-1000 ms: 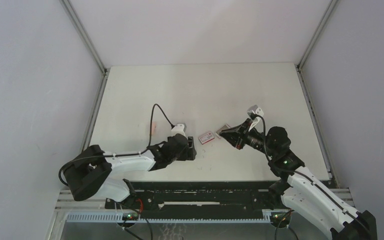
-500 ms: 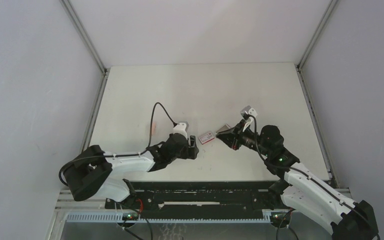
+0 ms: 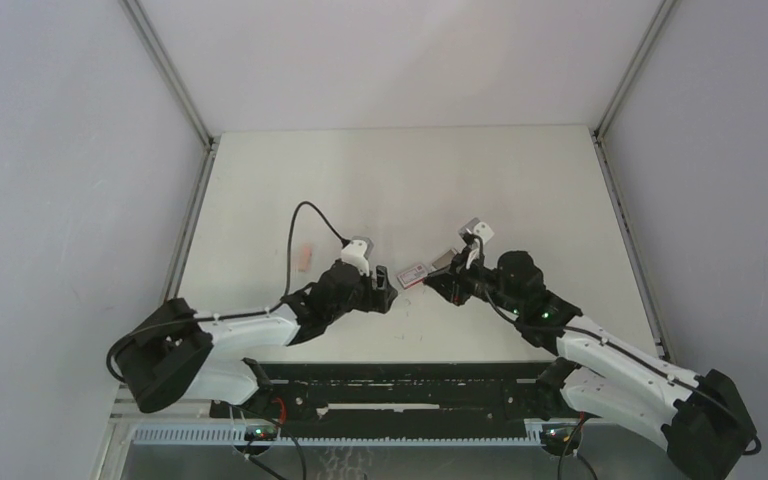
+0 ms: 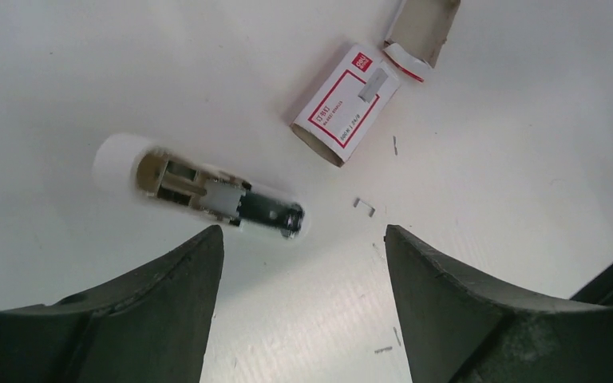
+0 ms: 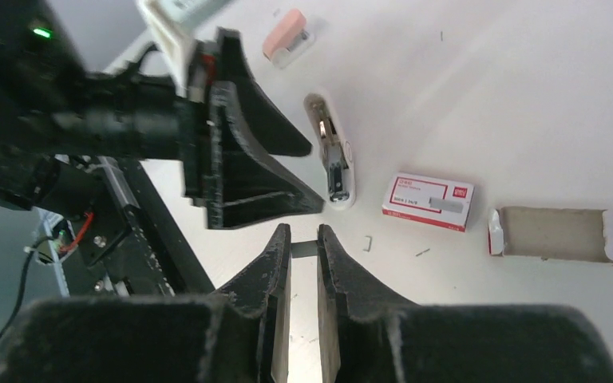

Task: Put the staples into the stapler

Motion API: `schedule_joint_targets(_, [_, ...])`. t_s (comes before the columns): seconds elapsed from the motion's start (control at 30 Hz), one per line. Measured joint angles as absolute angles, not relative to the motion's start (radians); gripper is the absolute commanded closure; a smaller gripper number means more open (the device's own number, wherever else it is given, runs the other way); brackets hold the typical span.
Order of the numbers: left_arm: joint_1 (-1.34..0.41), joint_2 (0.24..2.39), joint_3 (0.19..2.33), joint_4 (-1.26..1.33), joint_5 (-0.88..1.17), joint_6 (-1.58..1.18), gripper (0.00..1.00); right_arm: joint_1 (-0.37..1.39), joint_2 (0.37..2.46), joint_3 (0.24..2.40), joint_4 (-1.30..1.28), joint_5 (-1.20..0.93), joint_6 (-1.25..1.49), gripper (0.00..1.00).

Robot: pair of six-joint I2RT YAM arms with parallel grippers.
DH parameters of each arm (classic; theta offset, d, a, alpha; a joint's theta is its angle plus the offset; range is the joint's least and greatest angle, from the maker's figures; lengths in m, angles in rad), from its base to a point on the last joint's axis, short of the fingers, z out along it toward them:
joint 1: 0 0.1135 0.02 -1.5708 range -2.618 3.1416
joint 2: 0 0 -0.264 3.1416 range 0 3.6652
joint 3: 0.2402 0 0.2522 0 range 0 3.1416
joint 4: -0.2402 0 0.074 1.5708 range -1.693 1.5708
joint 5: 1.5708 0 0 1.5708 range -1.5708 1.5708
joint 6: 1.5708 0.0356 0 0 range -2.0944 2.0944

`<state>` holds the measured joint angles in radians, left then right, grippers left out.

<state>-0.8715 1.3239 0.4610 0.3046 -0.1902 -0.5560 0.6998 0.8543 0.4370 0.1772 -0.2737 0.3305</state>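
Staple strip [image 5: 304, 249] pinched in nearly closed right gripper [image 5: 304, 236]; opened stapler [image 4: 207, 191] lies just ahead of wide-apart left gripper [image 4: 303, 231].

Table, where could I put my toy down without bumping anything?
The far half of the table is bare, from the red-and-white box to the back wall; so is the right side. The near middle is crowded: stapler, that box, grey tray, left hand, and right hand pinching staples.

One white stapler [image 5: 335, 163], one pink thing [image 5: 285, 37], one red-and-white box [image 5: 429, 201], one grey tray [image 5: 555, 234] and at least three loose staples [image 4: 365, 207] are lying on the counter [image 3: 410, 170]. One staple strip [image 5: 304, 248] is sitting between the right fingers [image 5: 343, 279].
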Motion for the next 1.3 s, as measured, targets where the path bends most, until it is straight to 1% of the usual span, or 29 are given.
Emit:
schedule_joint_targets(0.07, [-0.868,1.288,0.45,0.29,-0.184,-0.549,0.2,0.72,0.893,0.455,0.156,-0.248,0.32,0.94])
schedule_joint_targets(0.2, [-0.834,1.127,0.439,0.194,-0.168,-0.521,0.2,0.77,1.016,0.533,0.128,-0.188,0.291,0.95])
schedule_joint_targets(0.27, [-0.794,1.044,0.44,0.133,-0.153,-0.507,0.18,0.796,1.07,0.569,0.12,-0.162,0.277,0.95])
schedule_joint_targets(0.4, [-0.663,0.905,0.442,0.008,-0.107,-0.482,0.15,0.839,1.203,0.639,0.115,-0.127,0.248,0.95])
schedule_joint_targets(0.53, [-0.533,0.821,0.44,-0.048,-0.084,-0.477,0.15,0.87,1.335,0.698,0.106,-0.103,0.207,0.95])
schedule_joint_targets(0.63, [-0.498,0.792,0.43,-0.03,-0.078,-0.473,0.15,0.885,1.412,0.736,0.1,-0.096,0.166,0.95])
schedule_joint_targets(0.9, [-0.496,0.776,0.385,0.031,-0.117,-0.391,0.15,0.898,1.583,0.838,0.091,-0.091,0.067,0.95])
schedule_joint_targets(1.3, [-0.496,0.798,0.365,0.044,-0.127,-0.347,0.15,0.918,1.665,0.919,0.045,-0.098,-0.01,0.95])
